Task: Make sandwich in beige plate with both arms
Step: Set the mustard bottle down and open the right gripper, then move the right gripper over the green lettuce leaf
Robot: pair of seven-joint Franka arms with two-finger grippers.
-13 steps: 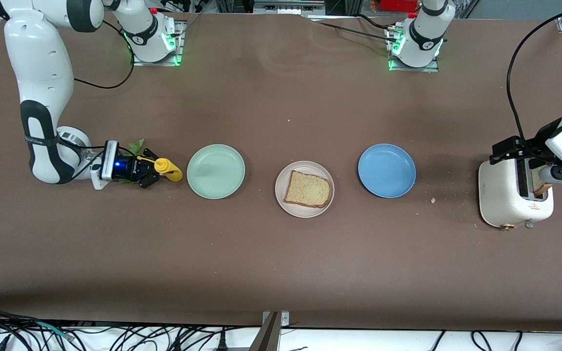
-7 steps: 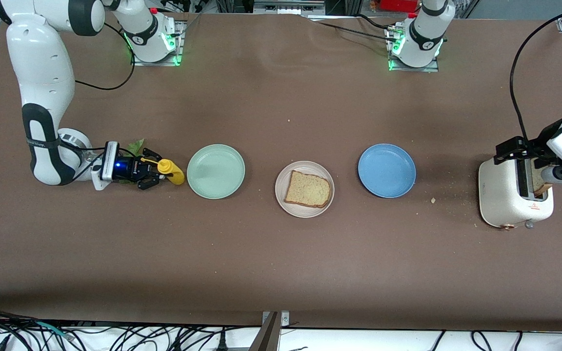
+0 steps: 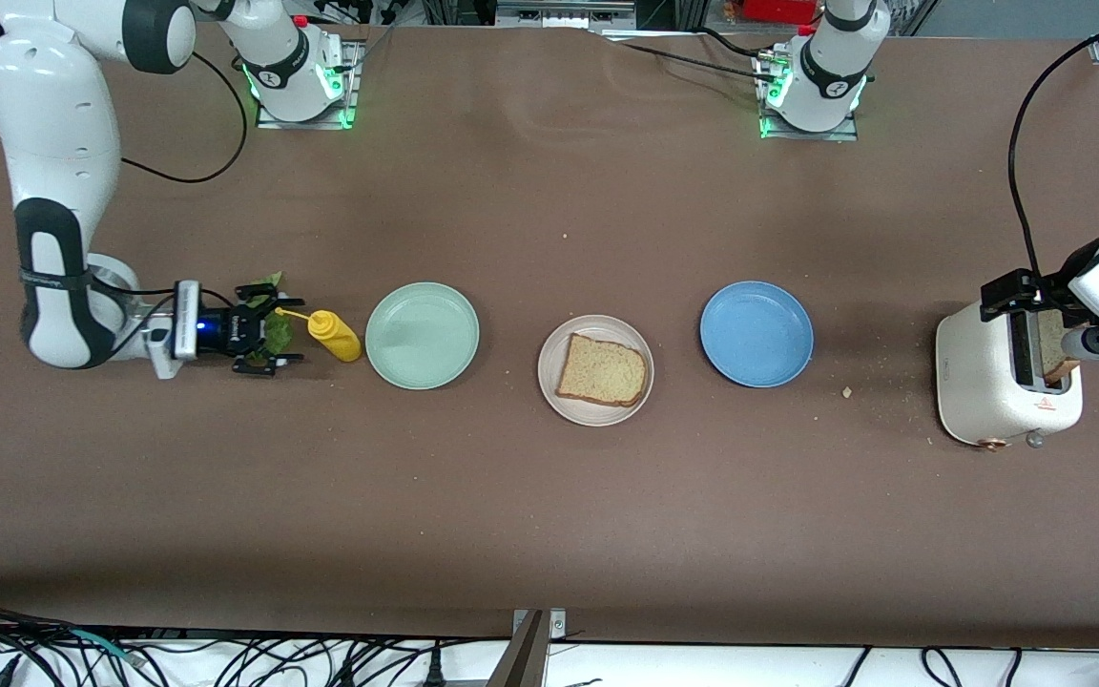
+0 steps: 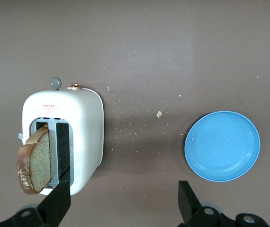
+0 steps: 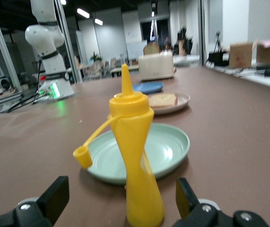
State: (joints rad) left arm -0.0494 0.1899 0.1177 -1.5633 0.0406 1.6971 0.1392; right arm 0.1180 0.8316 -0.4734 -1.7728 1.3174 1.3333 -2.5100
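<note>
The beige plate holds one slice of bread at the table's middle; it also shows in the right wrist view. A second bread slice stands out of the slot of a white toaster. My left gripper is open and empty over the toaster. My right gripper is open, low over the lettuce leaf, beside a yellow mustard bottle and apart from it.
A mint-green plate sits between the bottle and the beige plate. A blue plate sits between the beige plate and the toaster. Crumbs lie near the toaster.
My right gripper has let go of the mustard bottle, opened and drawn back toward the right arm's end of the table. My left gripper has shifted slightly over the toaster.
</note>
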